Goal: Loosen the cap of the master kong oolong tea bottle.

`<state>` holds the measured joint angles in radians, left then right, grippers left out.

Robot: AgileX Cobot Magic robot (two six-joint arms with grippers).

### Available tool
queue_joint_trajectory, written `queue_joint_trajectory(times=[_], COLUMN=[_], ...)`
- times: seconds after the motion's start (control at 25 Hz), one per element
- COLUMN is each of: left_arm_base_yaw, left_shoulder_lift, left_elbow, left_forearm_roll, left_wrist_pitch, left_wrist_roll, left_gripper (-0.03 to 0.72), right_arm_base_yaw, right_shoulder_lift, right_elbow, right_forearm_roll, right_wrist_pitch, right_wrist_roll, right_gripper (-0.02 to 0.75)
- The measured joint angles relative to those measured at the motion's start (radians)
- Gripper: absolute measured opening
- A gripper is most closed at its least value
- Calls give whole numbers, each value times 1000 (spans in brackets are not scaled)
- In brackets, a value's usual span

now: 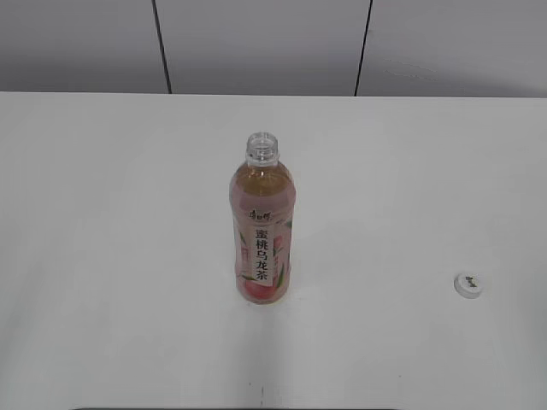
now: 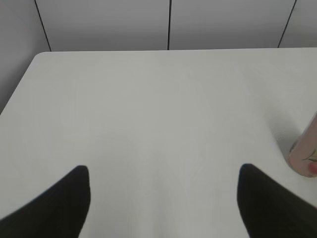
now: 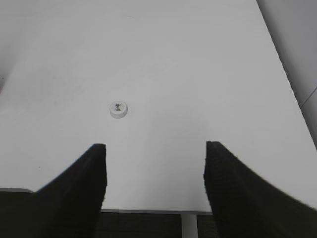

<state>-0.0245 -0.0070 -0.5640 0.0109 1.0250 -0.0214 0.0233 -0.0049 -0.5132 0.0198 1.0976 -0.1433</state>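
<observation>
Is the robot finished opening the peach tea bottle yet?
It looks finished. The master kong oolong tea bottle stands upright with its neck open and no top on it. The cap lies flat on the table, off to the bottle's right. Nothing is in hand: the left gripper and the right gripper are both open and empty. Nothing seems left to do.

Master kong oolong tea bottle (image 1: 261,231) upright, uncapped; cap (image 1: 467,285) lying well apart.
</observation>
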Motion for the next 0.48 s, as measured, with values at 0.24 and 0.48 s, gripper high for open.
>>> queue_joint_trajectory(times=[0.24,0.48], left_arm_base_yaw=[0,0], left_shoulder_lift=[0,0], left_elbow=[0,0], left_forearm_roll=[-3,-3], left_wrist_pitch=[0,0], left_wrist_roll=[0,0], left_gripper=[524,522], right_arm_base_yaw=[0,0], right_shoulder_lift=[0,0], right_elbow=[0,0], right_forearm_roll=[0,0], right_wrist_pitch=[0,0], right_wrist_roll=[1,1], right_gripper=[473,473])
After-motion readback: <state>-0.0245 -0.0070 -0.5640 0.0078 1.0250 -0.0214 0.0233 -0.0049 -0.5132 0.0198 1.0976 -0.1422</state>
